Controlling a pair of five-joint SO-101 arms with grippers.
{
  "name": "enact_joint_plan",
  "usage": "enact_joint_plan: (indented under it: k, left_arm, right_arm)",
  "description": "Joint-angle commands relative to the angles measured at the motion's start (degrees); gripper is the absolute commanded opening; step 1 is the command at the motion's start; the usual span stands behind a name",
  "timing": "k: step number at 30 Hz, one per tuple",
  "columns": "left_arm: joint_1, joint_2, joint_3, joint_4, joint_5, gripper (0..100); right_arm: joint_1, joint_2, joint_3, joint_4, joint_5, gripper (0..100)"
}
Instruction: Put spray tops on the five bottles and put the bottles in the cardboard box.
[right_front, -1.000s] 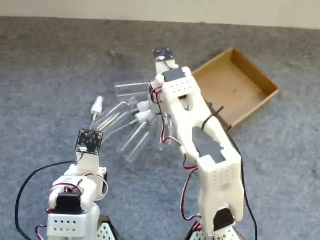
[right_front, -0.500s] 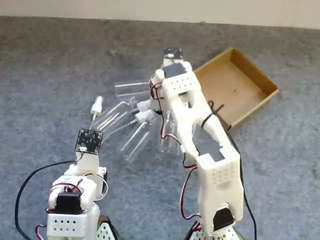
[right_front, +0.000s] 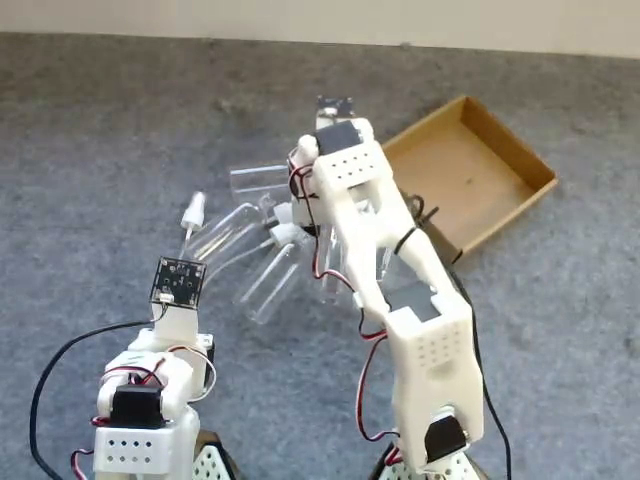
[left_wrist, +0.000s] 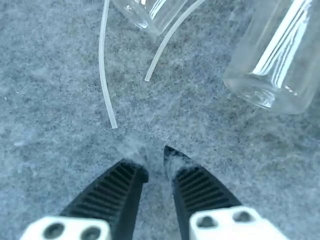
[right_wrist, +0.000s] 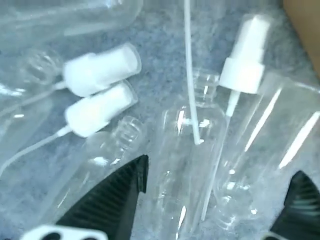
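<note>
1. Nearest to us, the left arm (right_front: 150, 400) sits folded well short of the pile. The left gripper (left_wrist: 155, 159) hangs low over the grey felt (left_wrist: 55, 125). Its jaws are drawn almost together with only a slit between them, and they grasp nothing.
2. Just beyond its tips lie two thin loose tubes (left_wrist: 104, 75) and the closed base of a clear bottle (left_wrist: 272, 65).
3. Farther out, the bottles (right_front: 262, 280) lie fanned on their sides. One loose spray top (right_front: 193, 211) rests at the pile's outer edge, and none of the bottles is in the box.
4. The right arm (right_front: 400, 260) reaches over that pile and is much the nearer arm.
5. The right gripper (right_wrist: 221, 170) is released, with its jaws spread wide. An uncapped bottle (right_wrist: 182, 160) lies under the gap, and a second bottle (right_wrist: 265, 145) lies beside it.
6. That uncapped bottle's long axis runs away from the wrist, across the line on which the jaws close. We judge that closing would pinch its width.
7. Two white spray tops (right_wrist: 100, 87) lie side by side to the left of its neck, and a third (right_wrist: 245, 55) lies near the second bottle.
8. Farthest off, the cardboard box (right_front: 465, 165) holds nothing.
9. Against the earlier frames, the right arm has swung slightly toward the pile and away from the box. The left arm and the bottles have kept their places.
</note>
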Motion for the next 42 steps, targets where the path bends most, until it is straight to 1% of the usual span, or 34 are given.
enact_joint_plan:
  k: [1, 8, 18, 26, 29, 35, 42]
  left_arm:
    - [0.6, -0.3, 1.2, 0.1, -0.6, 1]
    - [0.6, -0.3, 1.2, 0.1, -0.6, 1]
    - [0.6, -0.3, 1.2, 0.1, -0.6, 1]
    - [0.6, -0.3, 1.2, 0.1, -0.6, 1]
    - [0.6, -0.3, 1.2, 0.1, -0.6, 1]
    - [0.6, -0.3, 1.2, 0.1, -0.6, 1]
    - [0.6, -0.3, 1.2, 0.1, -0.6, 1]
  right_arm:
    - [-0.7, 1.6, -3.0, -1.0, 0.7, 38.9]
    - [-0.7, 6.8, -3.6, -0.9, 1.1, 38.9]
    - [-1.3, 6.5, -4.0, 0.9, 0.8, 38.9]
    - [-1.2, 4.6, -15.1, 8.9, 1.2, 38.9]
    - [-1.2, 4.2, -18.5, 9.6, 1.2, 38.8]
    - [-1.2, 4.5, -19.5, 9.5, 1.2, 29.3]
    - [-1.7, 4.8, -17.2, 9.5, 1.1, 29.3]
